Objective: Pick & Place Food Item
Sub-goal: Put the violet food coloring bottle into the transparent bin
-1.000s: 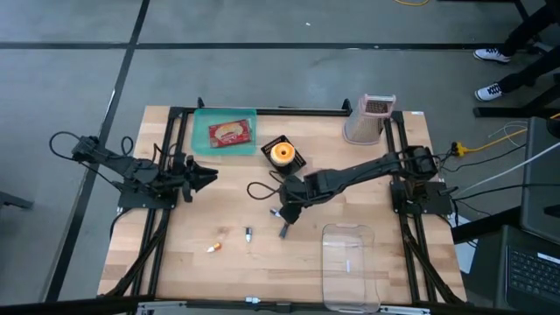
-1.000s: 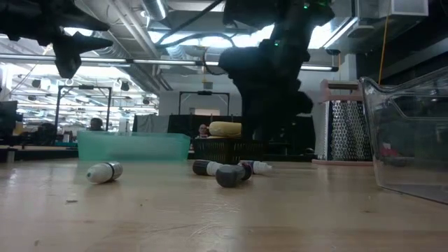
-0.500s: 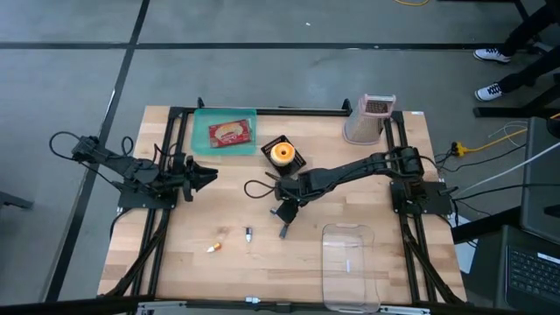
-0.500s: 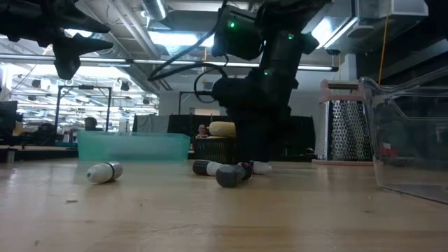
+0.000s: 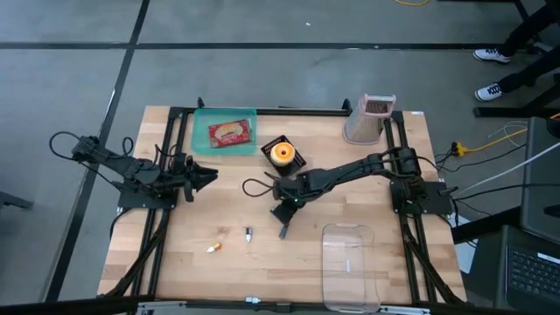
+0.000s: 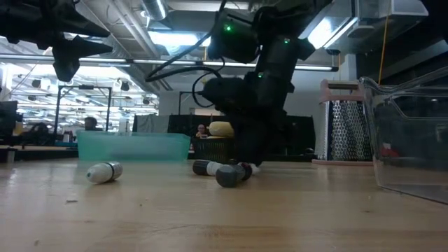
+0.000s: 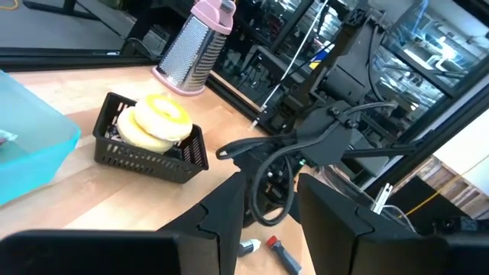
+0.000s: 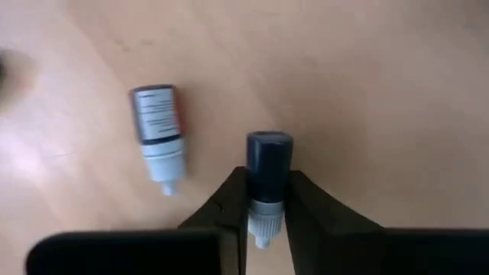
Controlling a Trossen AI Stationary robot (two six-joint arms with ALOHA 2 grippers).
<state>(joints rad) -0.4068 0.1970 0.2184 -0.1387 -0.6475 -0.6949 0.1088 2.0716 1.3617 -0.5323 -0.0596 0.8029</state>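
Wooden tabletop (image 5: pixel 350 188), warehouse-like room behind. Right gripper (image 8: pixel 267 205) is down at table centre, fingers pinched on a dark-capped dropper bottle (image 8: pixel 267 172); a second bottle (image 8: pixel 158 126) lies just beside it. High view shows two more small bottles (image 5: pixel 248 234) (image 5: pixel 215 247) nearer the front edge, too small to read. Right arm stretched low across the table. Left gripper (image 5: pixel 208 177) hovers at left, fingers partly spread, holding nothing. Black basket (image 7: pixel 145 149) holds the yellow food item (image 7: pixel 157 122); teal tray (image 5: pixel 199 131) holds one packet (image 5: pixel 229 134).

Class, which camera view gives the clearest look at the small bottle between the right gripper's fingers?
The right wrist view: the dark-capped bottle fills the centre, pinched by the right gripper. The high view hides it beneath that arm; the low view hides most of it behind the gripper; the left wrist view doesn't show it clearly.
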